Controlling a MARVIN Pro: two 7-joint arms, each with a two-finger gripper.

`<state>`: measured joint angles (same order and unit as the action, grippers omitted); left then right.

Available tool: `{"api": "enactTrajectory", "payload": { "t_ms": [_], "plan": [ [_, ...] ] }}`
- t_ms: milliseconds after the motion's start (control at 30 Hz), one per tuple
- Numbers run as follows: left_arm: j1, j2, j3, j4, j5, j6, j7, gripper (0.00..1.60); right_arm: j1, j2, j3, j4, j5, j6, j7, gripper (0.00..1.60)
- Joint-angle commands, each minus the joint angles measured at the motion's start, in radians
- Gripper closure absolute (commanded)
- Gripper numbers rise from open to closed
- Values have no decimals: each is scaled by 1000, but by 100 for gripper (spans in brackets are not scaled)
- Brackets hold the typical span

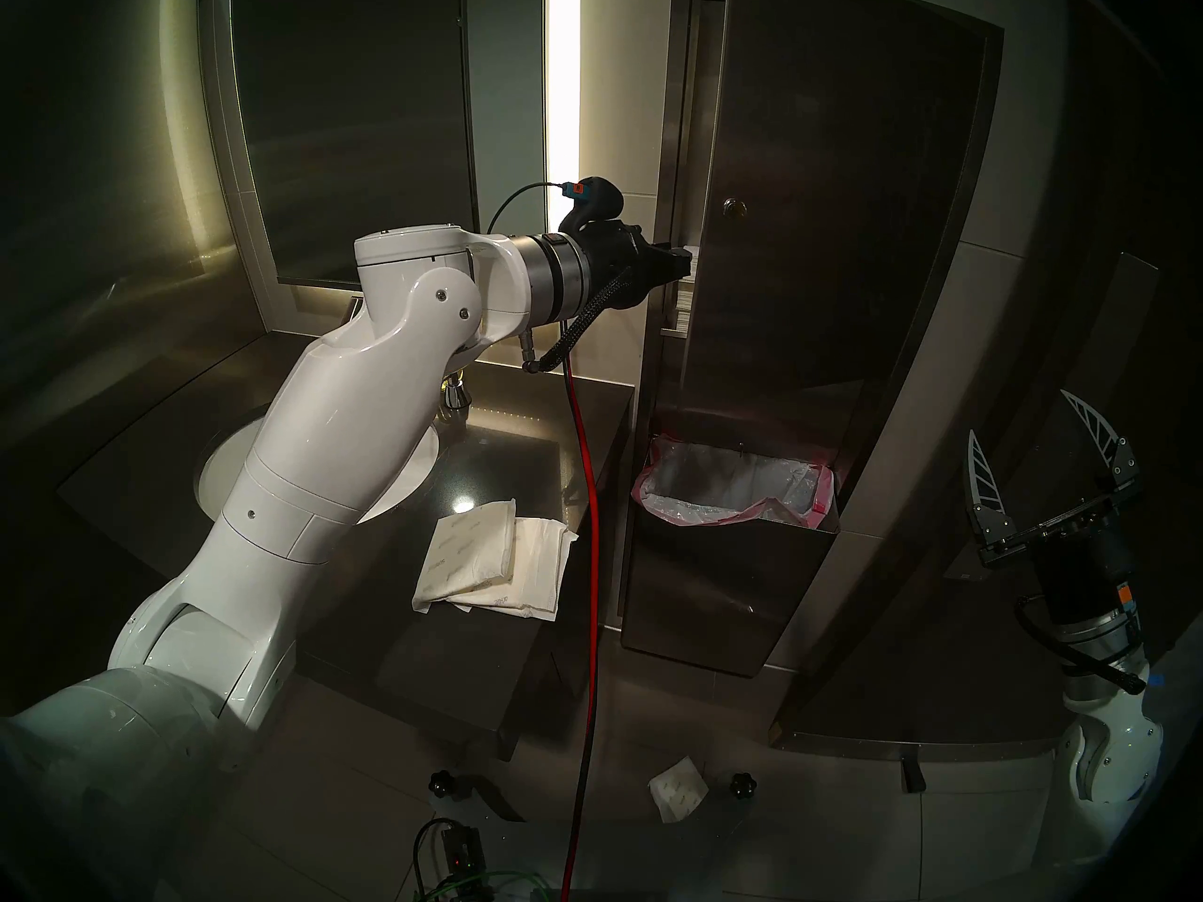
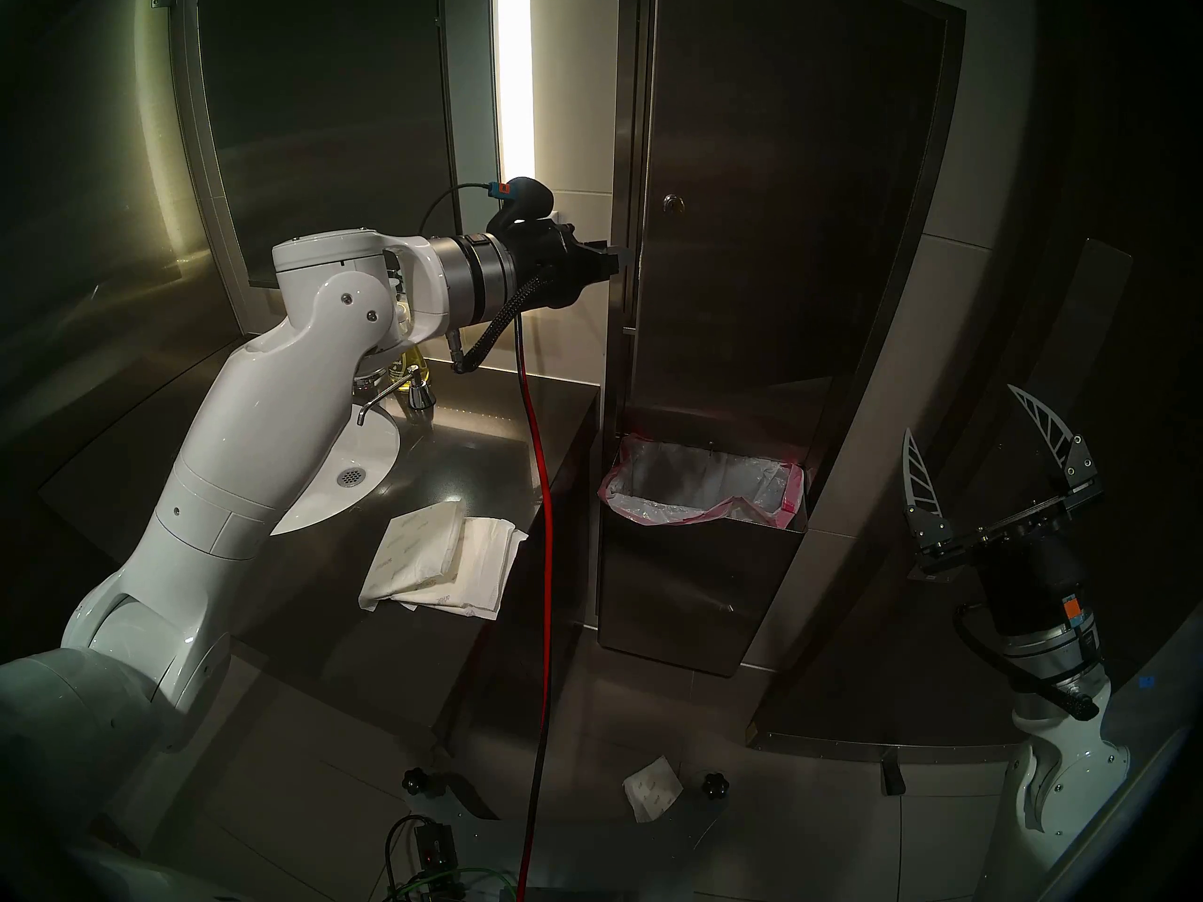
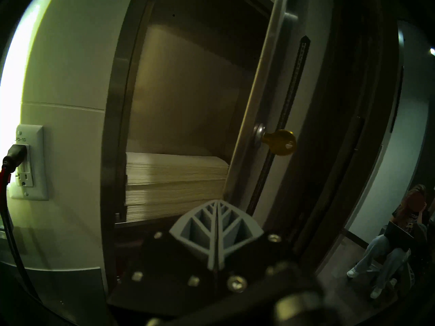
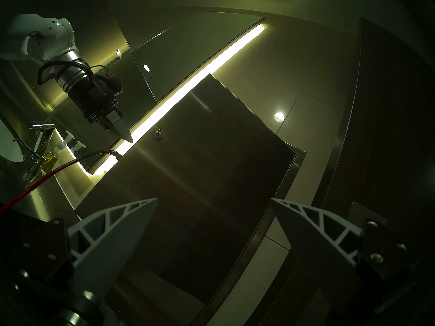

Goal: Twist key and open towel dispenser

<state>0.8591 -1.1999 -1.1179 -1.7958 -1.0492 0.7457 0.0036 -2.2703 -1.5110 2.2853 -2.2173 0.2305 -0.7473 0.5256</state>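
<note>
At the door's free edge: the left gripper (image 1: 680, 263) reached level toward the gap between the door (image 1: 827, 217) and the towel dispenser (image 1: 657, 334) body.
Door state: ajar, swung out from the cabinet on its far hinge side; a stack of paper towels (image 3: 174, 177) showed inside the opening.
Key relative to door: the key (image 3: 279, 142) stood in the lock near the door's free edge, its brass bow projecting outward from the panel face, about mid-height.
Key relative to left fingers: in the left wrist view it lay above and a little right of the fingertips (image 3: 216, 204), apart from them.
Door's long axis: vertical; the free edge ran top to bottom just past the fingertips.
Left fingers: pressed together, nothing between them; the tips sat at or against the door's edge, though contact could not be confirmed.
Right gripper (image 1: 1048, 471): well away from the door, low and to its right, fingers spread wide and empty, pointing upward.
Nearer arm: the left, by a wide margin.
Judgement: the lock appeared already released; what remained was likely swinging the door further out with the closed tips.
</note>
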Motion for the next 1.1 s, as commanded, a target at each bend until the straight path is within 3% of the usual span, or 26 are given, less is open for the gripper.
{"api": "enactTrajectory", "payload": {
  "t_ms": [0, 267, 467, 867, 900, 1067],
  "plan": [
    [17, -33, -44, -15, 1, -31, 83, 160, 1, -1, 0, -7, 1, 2, -2, 0],
    [-4, -66, -25, 15, 34, -20, 188, 160, 1, -2, 1, -7, 1, 2, -2, 0],
    [-78, -108, 30, 96, 63, -22, 187, 160, 1, -1, 1, -6, 1, 2, -1, 0],
    [-130, -128, 57, 146, 50, -32, 108, 160, 1, -1, 1, -6, 1, 1, -1, 0],
    [-103, -135, 27, 139, 6, -60, 55, 160, 1, -1, 1, -6, 2, 1, -1, 0],
    [-92, -111, 10, 116, -40, -55, -7, 160, 1, -1, 1, -6, 2, 1, -1, 0]
  ]
}}
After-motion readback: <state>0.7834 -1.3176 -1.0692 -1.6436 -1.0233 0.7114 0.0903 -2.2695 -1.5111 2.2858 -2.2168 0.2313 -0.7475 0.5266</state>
